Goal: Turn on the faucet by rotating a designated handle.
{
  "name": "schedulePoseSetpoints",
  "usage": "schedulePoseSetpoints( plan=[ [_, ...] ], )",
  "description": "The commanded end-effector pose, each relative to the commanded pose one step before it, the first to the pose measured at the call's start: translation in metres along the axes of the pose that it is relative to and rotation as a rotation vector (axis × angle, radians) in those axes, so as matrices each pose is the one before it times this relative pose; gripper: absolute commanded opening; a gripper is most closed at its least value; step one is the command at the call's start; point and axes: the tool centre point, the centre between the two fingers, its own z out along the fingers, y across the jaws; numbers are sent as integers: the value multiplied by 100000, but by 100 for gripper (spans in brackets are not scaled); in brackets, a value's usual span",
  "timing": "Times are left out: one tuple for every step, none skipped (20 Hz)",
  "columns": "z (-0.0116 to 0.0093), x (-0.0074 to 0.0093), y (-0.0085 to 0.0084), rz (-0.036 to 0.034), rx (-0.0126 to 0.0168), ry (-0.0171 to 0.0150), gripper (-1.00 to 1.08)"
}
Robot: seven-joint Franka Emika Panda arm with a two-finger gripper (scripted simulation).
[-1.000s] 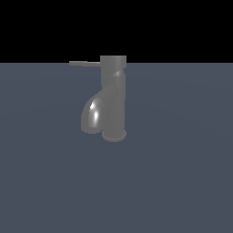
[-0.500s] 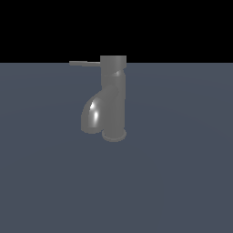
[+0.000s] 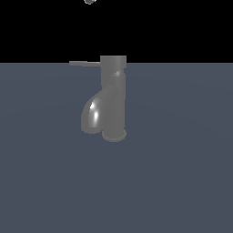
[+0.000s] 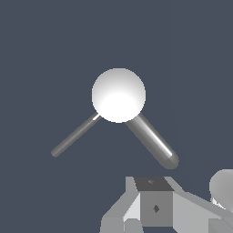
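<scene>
A grey faucet [image 3: 113, 98] stood upright on the slate-blue tabletop [image 3: 182, 182], base flange down, w/ its fat glossy spout [image 3: 92, 113] curving down toward the exterior view's left. The handle [image 3: 84, 63], a thin straight rod, stuck out sideways from the top cap, also toward the exterior view's left, level and untouched.

Seen from the wrist cam looking down, the faucet's round cap [image 4: 118, 94] showed as a bright disc, w/ the thin handle [image 4: 75, 135] and the thicker spout [image 4: 152, 141] spreading out from it in a V. The pincer [image 4: 154, 207] hung well above the fixture, only partly in frame; grey finger blocks showed at the edge of the wrist view, but the tips were cut off, so how far apart they stood could not be told. Nothing appeared to be held. In the exterior view only a small pale scrap [image 3: 89, 1] at the upper edge, prob. part of the arm, was visible.

Judged from this, the approach step was in hand: no contact w/ the rod yet. The next move likely called for descending beside the handle's free end, not the spout, then pushing it round the cap's axis.
</scene>
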Motion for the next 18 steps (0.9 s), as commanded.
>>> schedulePoseSetpoints(
  plan=[
    [702,325,-1075,6017,-1,78,-100],
    [290,98,-425,2347,-17,44,-100],
    [296,85,-426,2348,-18,49,-100],
    [302,72,-426,2347,-18,54,-100],
    [307,59,-426,2346,-18,60,-100],
    [313,47,-425,2346,-18,65,-100],
    [318,33,-425,2344,-18,71,-100],
    [324,20,-423,2343,-17,76,-100],
    [329,8,-421,2343,-16,82,-100],
    [335,-5,-419,2342,-15,87,-100],
    [340,-17,-416,2341,-13,92,-100],
    [346,-30,-413,2339,-11,98,-100],
    [351,-43,-410,2337,-9,103,-100],
    [356,-54,-405,2337,-7,108,-100],
    [361,-67,-401,2335,-4,114,-100],
    [366,-79,-396,2333,-1,119,-100],
    [372,-91,-391,2331,2,123,-100],
    [377,-102,-385,2329,6,128,-100]
  ],
)
